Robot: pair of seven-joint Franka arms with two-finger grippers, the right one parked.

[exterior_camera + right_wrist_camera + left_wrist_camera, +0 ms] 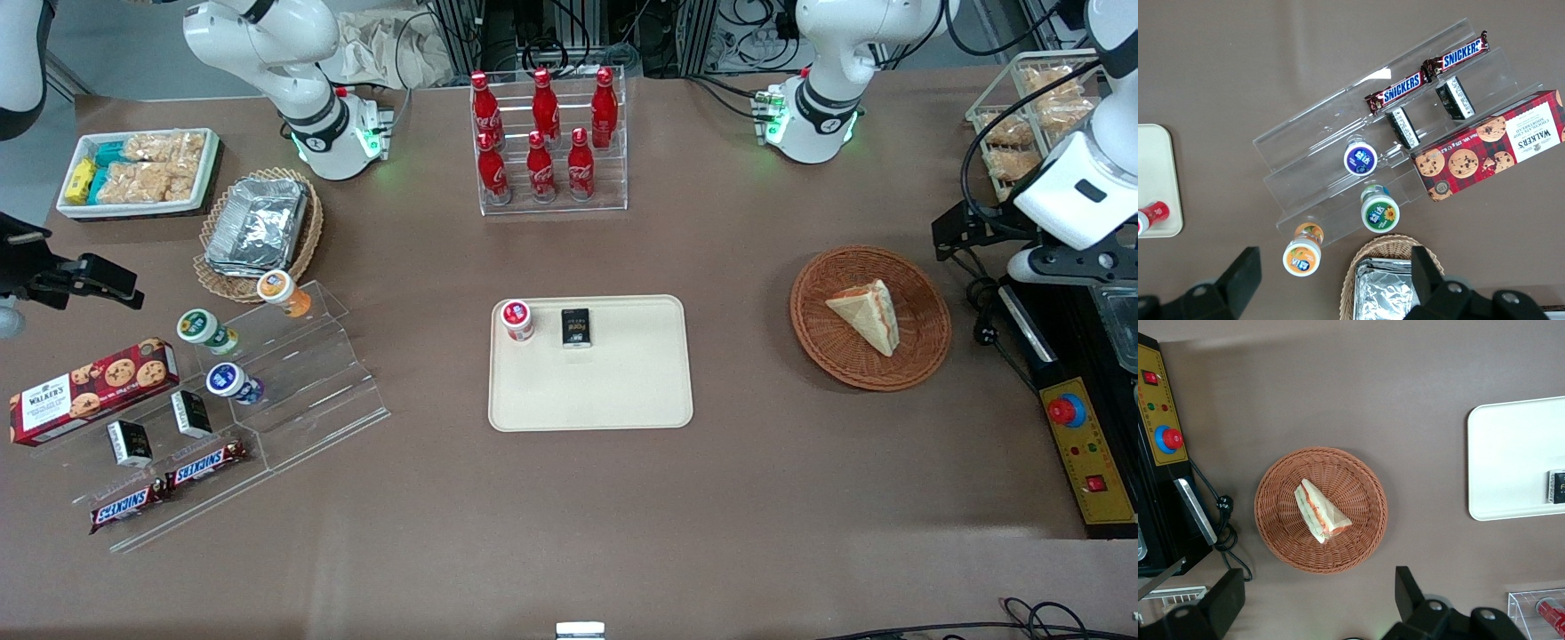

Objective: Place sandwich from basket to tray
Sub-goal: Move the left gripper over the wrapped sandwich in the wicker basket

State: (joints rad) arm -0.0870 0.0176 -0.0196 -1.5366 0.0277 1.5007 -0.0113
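Observation:
The sandwich (pixel 867 313), a pale bread wedge with red and green filling, lies in the round reddish-brown basket (pixel 852 373). The left wrist view looks straight down on the sandwich (pixel 1319 512) inside the basket (pixel 1281 540). My left gripper (pixel 958 236) hangs above the table beside the basket, toward the working arm's end. It is open, and between its fingers (pixel 1408 590) of the gripper (pixel 1317 597) only bare table shows. The cream tray (pixel 622 391) lies at the table's middle, apart from the basket; a corner of the tray (pixel 1511 460) shows in the wrist view.
A red-lidded cup (pixel 516 320) and a small black box (pixel 575 327) stand on the tray. A clear rack of cola bottles (pixel 547 142) is farther from the camera. A control box with a red button (pixel 1080 444) lies at the working arm's end of the table.

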